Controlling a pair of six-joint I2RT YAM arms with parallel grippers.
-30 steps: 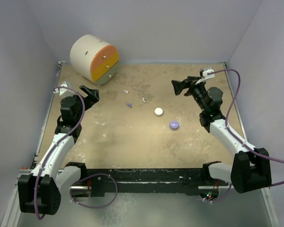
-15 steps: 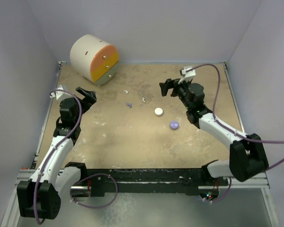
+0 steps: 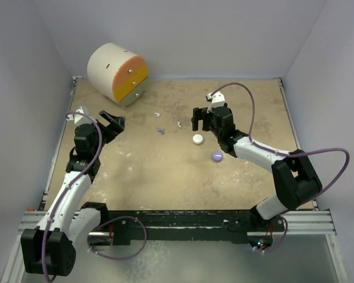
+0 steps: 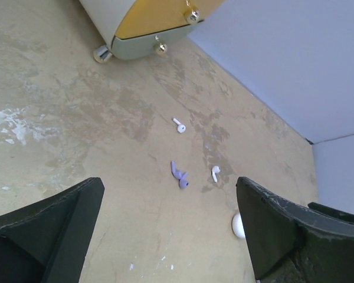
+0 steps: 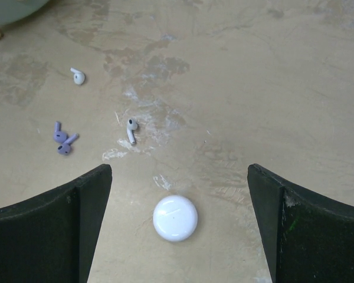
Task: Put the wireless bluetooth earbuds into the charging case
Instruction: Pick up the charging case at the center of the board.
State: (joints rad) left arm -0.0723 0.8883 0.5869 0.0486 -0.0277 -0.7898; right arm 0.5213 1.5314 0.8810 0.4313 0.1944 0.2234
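The right arm stretched low across the table (image 3: 165, 183), and the right gripper (image 3: 199, 119) hung near the round white puck (image 5: 174, 217), jaws spread wide. The left gripper (image 3: 113, 121) hovered at the left side, tilted down and equally spread. Two white earbuds (image 5: 131, 130) and a purple earbud (image 5: 62, 140), perhaps a pair, lay loose between the grippers.

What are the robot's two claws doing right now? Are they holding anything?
Left black two-finger gripper: open, holding nothing.
Right black two-finger gripper: open, holding nothing.
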